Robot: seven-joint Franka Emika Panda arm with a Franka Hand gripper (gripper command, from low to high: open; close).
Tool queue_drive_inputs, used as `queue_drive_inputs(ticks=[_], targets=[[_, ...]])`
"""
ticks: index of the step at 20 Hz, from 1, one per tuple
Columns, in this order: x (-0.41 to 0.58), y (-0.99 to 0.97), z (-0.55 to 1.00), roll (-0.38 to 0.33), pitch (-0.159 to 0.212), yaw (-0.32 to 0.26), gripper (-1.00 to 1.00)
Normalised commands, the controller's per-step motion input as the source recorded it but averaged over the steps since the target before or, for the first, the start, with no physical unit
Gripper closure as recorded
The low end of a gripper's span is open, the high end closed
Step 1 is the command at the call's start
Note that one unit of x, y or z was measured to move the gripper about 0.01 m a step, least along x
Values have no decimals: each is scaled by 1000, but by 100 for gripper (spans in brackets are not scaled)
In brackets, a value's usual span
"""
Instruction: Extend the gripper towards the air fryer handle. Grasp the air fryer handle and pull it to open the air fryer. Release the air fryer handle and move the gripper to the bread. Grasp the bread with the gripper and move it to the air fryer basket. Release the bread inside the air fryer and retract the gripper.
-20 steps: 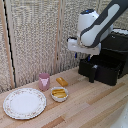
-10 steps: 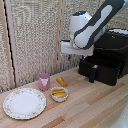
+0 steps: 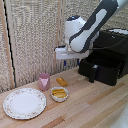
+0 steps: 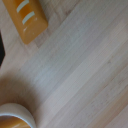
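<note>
Bread [image 3: 61,81]: small golden-orange oblong slab, lying flat on the surface [image 3: 95,105], between the pink cup [image 3: 44,81] and the air fryer [image 3: 107,62], just behind the white bowl [image 3: 59,94]; untouched, below the white plate of the arm's head.
Bread, wrist view [image 4: 29,19]: same slab seen from above and close, rounded end, glossy orange top with two pale streaks, lying aslant on pale wood grain.
Tool [image 3: 70,60]: dark fingers barely made out under the flat white plate, above the bread; wide apart; fingers not seen in the wrist view.
Air fryer basket [image 3: 102,71]: deep black rectangular drawer, pulled out of the fryer body toward the exterior view's left, top open.
Air fryer handle [image 3: 93,73]: short thick black vertical bar on the drawer face, free of any grip.
Air fryer: large boxy glossy black body with rounded edges, at the exterior view's right.
Robot arm [image 3: 90,27]: bulky, white shells with dark grey joints, reaching in from the upper right of the exterior view.
White bowl: small, round, holding pale yellow sticks; rim and sticks show in the wrist view [image 4: 15,114], blurred.
Pink cup: upright, exterior view only.
Plate [image 3: 24,103]: wide, white, flowered rim, at the exterior view's left, exterior view only.
Surface: light wooden planks, fine straight grain plain in the wrist view.
Backdrop [image 3: 35,35]: woven beige screen panels.
</note>
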Motion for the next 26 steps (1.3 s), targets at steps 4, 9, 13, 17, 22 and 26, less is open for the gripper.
queue_drive_inputs(ticks=[4,9,13,17,22,26], targets=[[393,32,6,151,103,203,-100],[542,-38,0,130,71,153,-100],[569,-202,0,45,35,59,-100],[386,-16,-24,-3,36,-53,-100],[250,35,-147,-12,6,-168,-100],[233,12,-190,11,32,-185,-100]])
